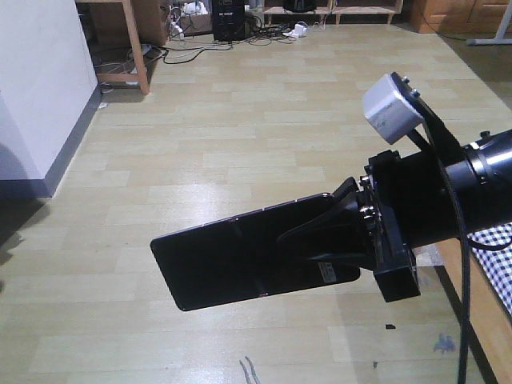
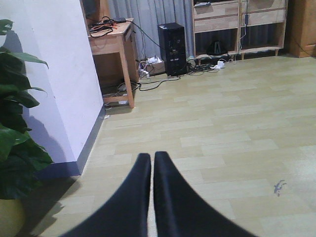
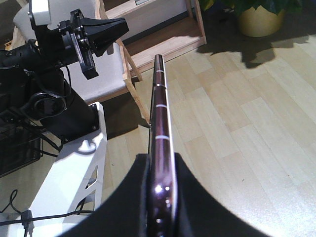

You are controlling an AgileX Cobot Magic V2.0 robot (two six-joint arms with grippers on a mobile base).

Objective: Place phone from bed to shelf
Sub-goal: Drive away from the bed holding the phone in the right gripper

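The right gripper is clamped on the phone, with one black finger laid across the glossy face and the other hidden behind it. In the right wrist view the phone is seen edge-on, its pinkish-silver edge pinched between the two dark pads and running straight out from them. It is gripped by one short end, beside a small white sticker, and a seam is seen across its middle. The slab is held steeply tilted in the air, over the pale plank floor and out past the bed's wooden side edge. Only a strip of the bed, with its checked sheet, is seen at the right edge of the front view. A white camera housing is mounted above the wrist. The left gripper is held with its fingers together, with only a thin line between them and nothing gripped, above the same floor. Further out, a leafy plant stands beside a white wall. Beyond these, a wooden desk, a black computer tower and a light wooden unit with open compartments are seen along the far wall.
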